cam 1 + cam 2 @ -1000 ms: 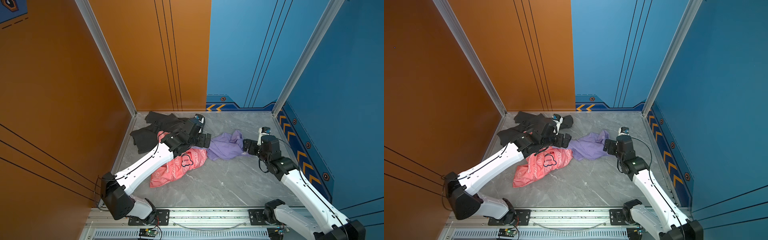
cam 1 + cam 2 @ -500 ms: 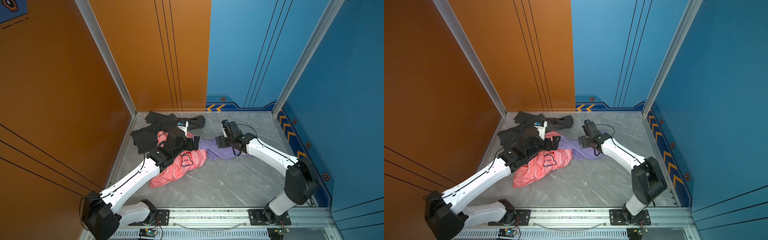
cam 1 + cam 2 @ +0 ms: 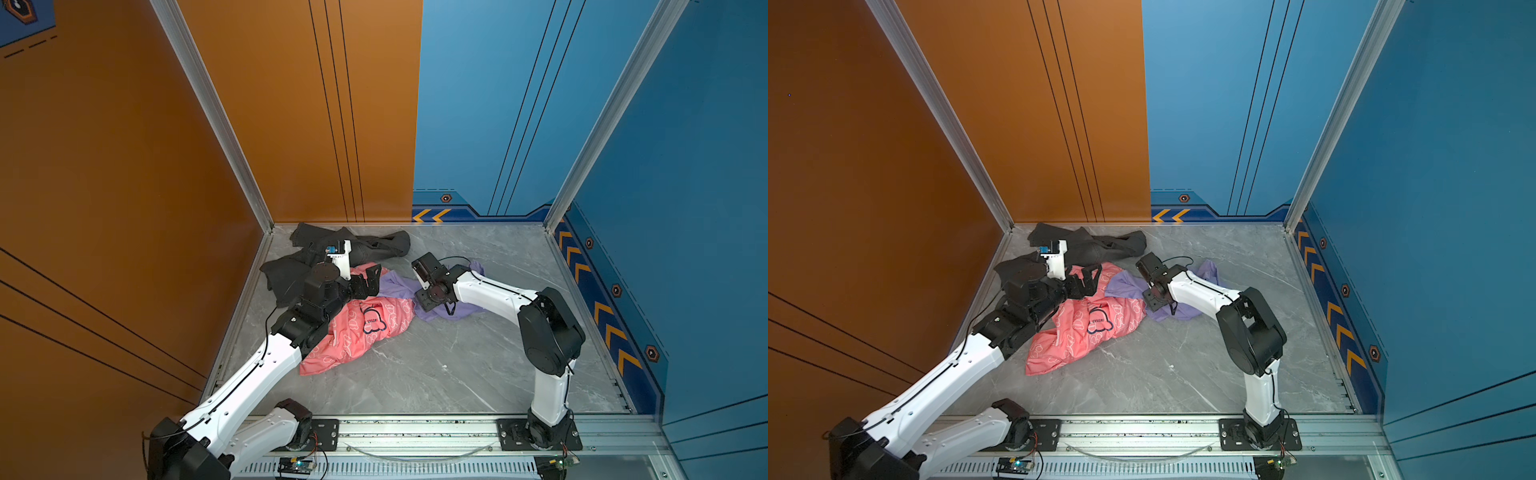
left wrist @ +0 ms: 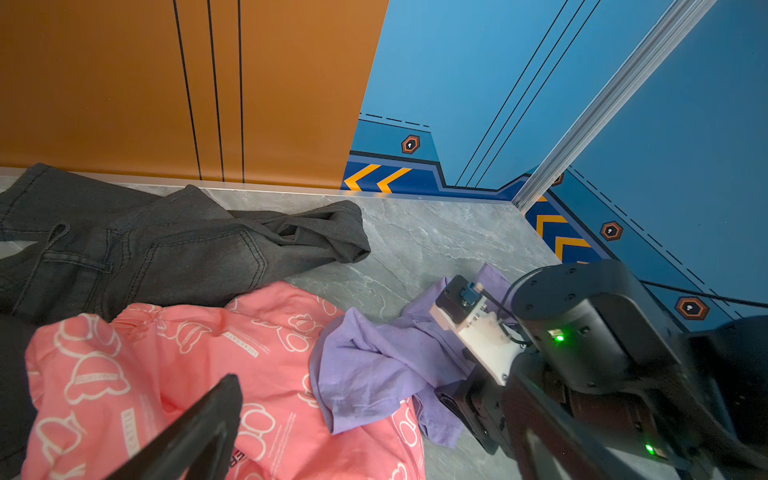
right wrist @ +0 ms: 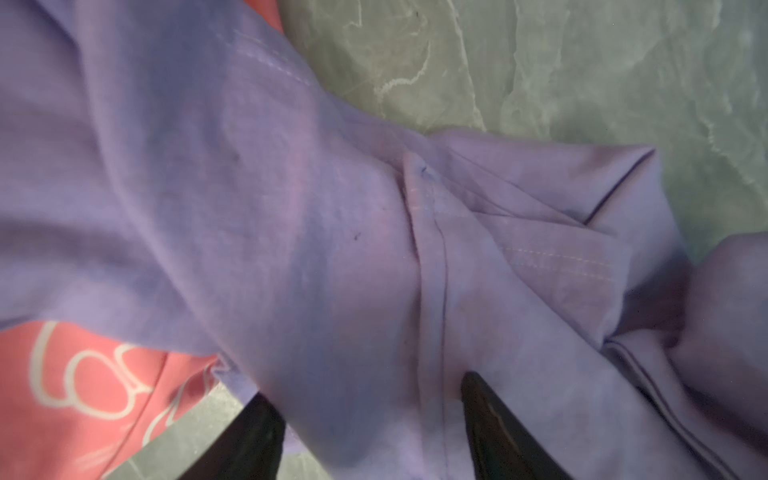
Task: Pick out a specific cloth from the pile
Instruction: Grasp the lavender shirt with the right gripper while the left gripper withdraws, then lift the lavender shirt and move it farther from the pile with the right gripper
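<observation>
Three garments make up the pile (image 3: 405,306) on the grey marbled tabletop (image 3: 415,365): one dark charcoal garment (image 3: 374,245), one coral-pink garment (image 3: 353,332) with white outline print and a dark logo, and one plain lilac cloth (image 3: 395,286).

Two grippers are over them. The right gripper (image 3: 427,304) points down into the cloth, which lies directly under it and spreads out to both sides of it. In the right wrist view its two black fingers (image 5: 490,415) stand partly apart with a ridge of the cloth (image 5: 291,208) between them. Whether they already pinch the fabric cannot be told. One corner of the pink garment (image 5: 83,395) shows just beyond one finger, tucked under the cloth's edge.

The left gripper (image 3: 371,281) is spread wide and holds nothing. It hangs above the upper end of the pink garment, and the cloth begins just past its fingertips, between it and the right gripper. The dark charcoal garment lies behind and beside it, towards the back wall. In the left wrist view one of its fingers (image 4: 203,419) crosses over the pink print. From there the cloth (image 4: 374,365) overlaps the pink garment's edge, and the right gripper sits on the cloth's far part.

Both top views show all three garments touching.
</observation>
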